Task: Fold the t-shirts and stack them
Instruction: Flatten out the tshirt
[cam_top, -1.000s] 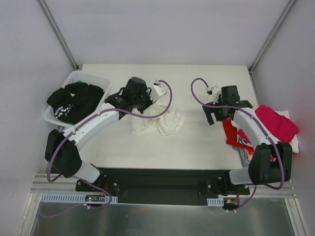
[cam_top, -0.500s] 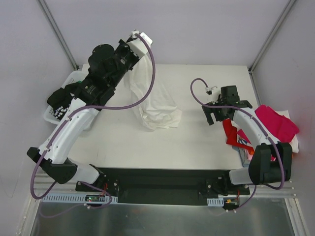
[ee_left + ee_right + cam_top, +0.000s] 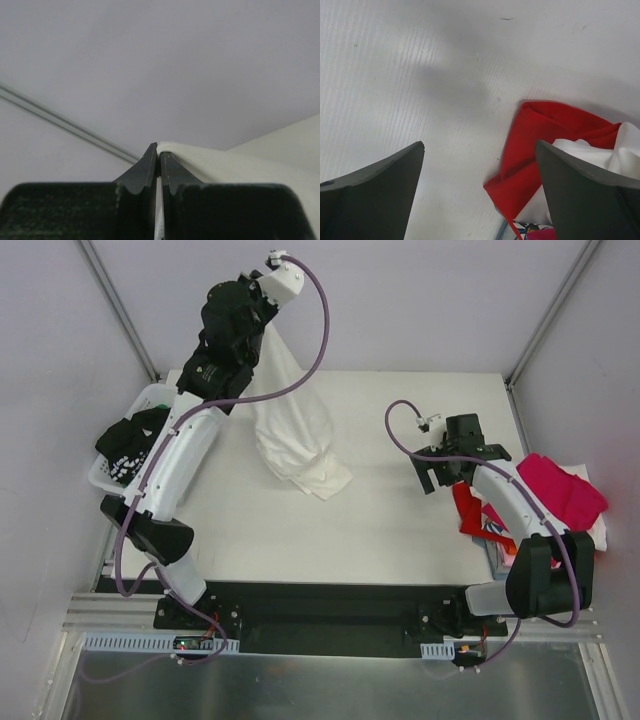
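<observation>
High over the table's back left, my left gripper (image 3: pixel 262 322) is shut on a white t-shirt (image 3: pixel 292 430). The cloth hangs from it in a long drape, and its lower end rests on the table. In the left wrist view the white cloth (image 3: pixel 235 167) is pinched between the closed fingers (image 3: pixel 172 172). My right gripper (image 3: pixel 440 472) is open and empty, low over the table right of centre. Just to its right lies a red t-shirt (image 3: pixel 468 508), and its folded corner (image 3: pixel 530 165) shows between the fingers in the right wrist view. A magenta t-shirt (image 3: pixel 565 490) tops the pile at the right edge.
A white plastic basket (image 3: pixel 152 405) at the left edge holds a black t-shirt with white print (image 3: pixel 130 445). White cloth (image 3: pixel 600 157) and a printed piece lie in the right-hand pile under the red. Grey walls and frame posts close in the table.
My left arm has risen from low over the table to high at the back left, lifting the crumpled white t-shirt until it hangs stretched out. The right arm has not moved.
</observation>
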